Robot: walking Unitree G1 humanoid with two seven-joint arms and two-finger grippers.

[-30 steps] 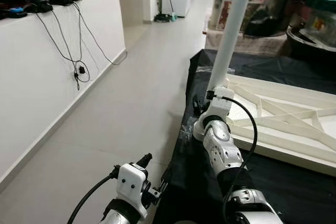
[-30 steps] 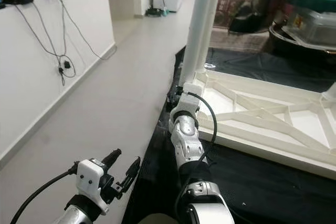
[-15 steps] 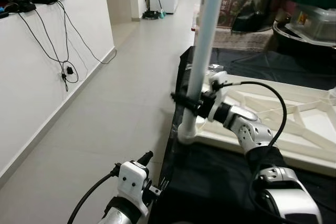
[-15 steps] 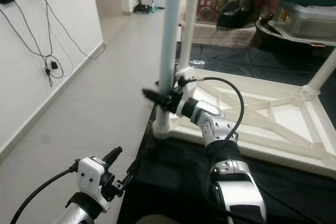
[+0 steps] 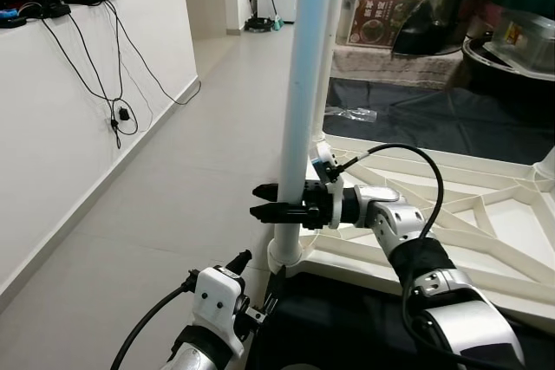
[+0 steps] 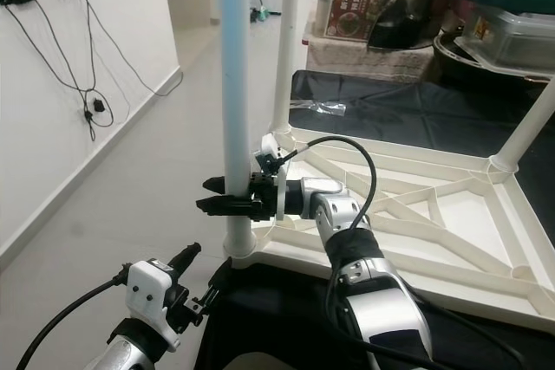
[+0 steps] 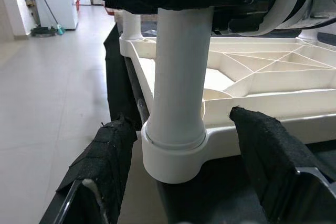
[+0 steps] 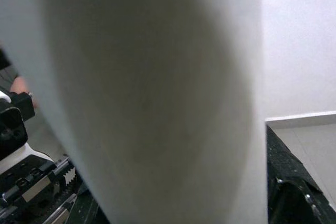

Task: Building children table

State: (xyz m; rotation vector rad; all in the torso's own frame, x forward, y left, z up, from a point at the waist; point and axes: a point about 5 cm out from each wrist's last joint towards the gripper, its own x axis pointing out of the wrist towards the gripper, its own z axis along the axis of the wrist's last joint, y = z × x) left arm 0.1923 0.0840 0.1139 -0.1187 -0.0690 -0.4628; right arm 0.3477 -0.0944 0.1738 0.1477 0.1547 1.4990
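Note:
A white table frame (image 5: pixel 486 214) lies upside down on a black cloth (image 6: pixel 286 309). A white tube leg (image 5: pixel 303 84) stands upright in the socket (image 7: pixel 173 156) at its near left corner. My right gripper (image 5: pixel 260 201) reaches across from the right and is shut on this leg a little above the socket; its fingertips poke out past the leg. The leg (image 8: pixel 152 98) sits very close in the right wrist view. My left gripper (image 7: pixel 184 166) is low and open, with a finger (image 7: pixel 105 166) on either side of the socket, apart from it. Another leg (image 6: pixel 286 41) stands at the far left corner.
A third leg (image 6: pixel 529 127) leans at the frame's right corner. To the left runs a tiled floor (image 5: pixel 173 179) along a white wall (image 5: pixel 61 119) with hanging cables (image 5: pixel 121 114). Storage boxes (image 5: pixel 390 6) and a lidded pot (image 6: pixel 512 15) crowd the back.
The camera has shifted. My right arm went from in front of the leg's base to a sideways hold across the leg. The leg leaned a little half a second ago and now stands upright.

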